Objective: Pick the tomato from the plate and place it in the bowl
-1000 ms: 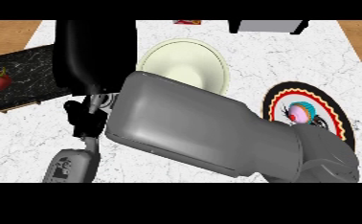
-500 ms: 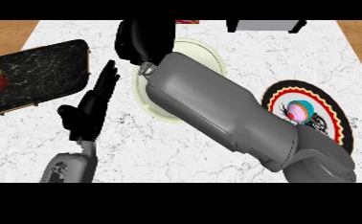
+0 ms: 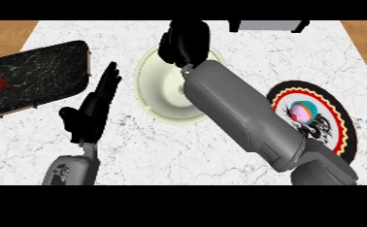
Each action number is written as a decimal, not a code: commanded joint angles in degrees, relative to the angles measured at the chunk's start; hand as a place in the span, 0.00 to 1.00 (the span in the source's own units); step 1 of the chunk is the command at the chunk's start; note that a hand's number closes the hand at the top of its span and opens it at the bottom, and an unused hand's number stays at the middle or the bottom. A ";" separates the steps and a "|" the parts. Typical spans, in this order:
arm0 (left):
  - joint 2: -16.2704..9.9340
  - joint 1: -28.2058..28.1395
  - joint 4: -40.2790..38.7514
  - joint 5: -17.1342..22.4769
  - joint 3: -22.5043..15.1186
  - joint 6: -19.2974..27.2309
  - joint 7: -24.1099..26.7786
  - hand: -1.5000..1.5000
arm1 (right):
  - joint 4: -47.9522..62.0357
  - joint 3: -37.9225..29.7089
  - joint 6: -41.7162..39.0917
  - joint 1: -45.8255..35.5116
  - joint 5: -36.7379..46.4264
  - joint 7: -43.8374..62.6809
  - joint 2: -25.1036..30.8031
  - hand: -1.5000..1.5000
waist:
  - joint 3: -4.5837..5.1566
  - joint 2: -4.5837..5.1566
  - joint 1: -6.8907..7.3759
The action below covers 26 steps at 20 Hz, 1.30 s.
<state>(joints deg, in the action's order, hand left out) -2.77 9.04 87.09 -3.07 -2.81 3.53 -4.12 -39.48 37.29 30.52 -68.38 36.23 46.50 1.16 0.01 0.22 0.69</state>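
Right hand over the bowl's far rim, fingers curled; contents hidden, tomato not visible. Left hand rests open beside the bowl, fingers straight. Plate lies at left.

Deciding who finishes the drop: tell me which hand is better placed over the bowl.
Right. The right hand is curled above the far rim of the bowl, so it probably only needs to release there. The left hand rests open beside the bowl, holding nothing.
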 commanded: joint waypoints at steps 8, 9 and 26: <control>-0.83 3.63 -0.94 0.92 1.76 -0.68 -2.17 0.50 | -0.69 -10.73 -2.48 11.13 -12.65 -22.02 -1.10 0.00 | -0.03 0.05 -0.24; 0.30 0.63 -0.67 -1.52 -0.41 0.70 -0.03 0.50 | -1.27 -13.03 -2.61 10.48 -13.91 -23.47 -0.88 0.00 | -0.03 0.00 -0.18; -0.16 -2.88 2.00 -0.16 0.76 -0.19 -0.88 0.50 | -29.14 -22.52 0.87 23.79 -18.57 -24.94 3.56 0.00 | -0.01 -0.50 -1.34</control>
<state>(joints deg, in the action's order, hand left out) -2.76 7.41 89.55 -3.71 -2.47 3.86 -5.75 -60.03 16.03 33.52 -50.38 19.80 20.42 3.10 0.00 -0.21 -0.33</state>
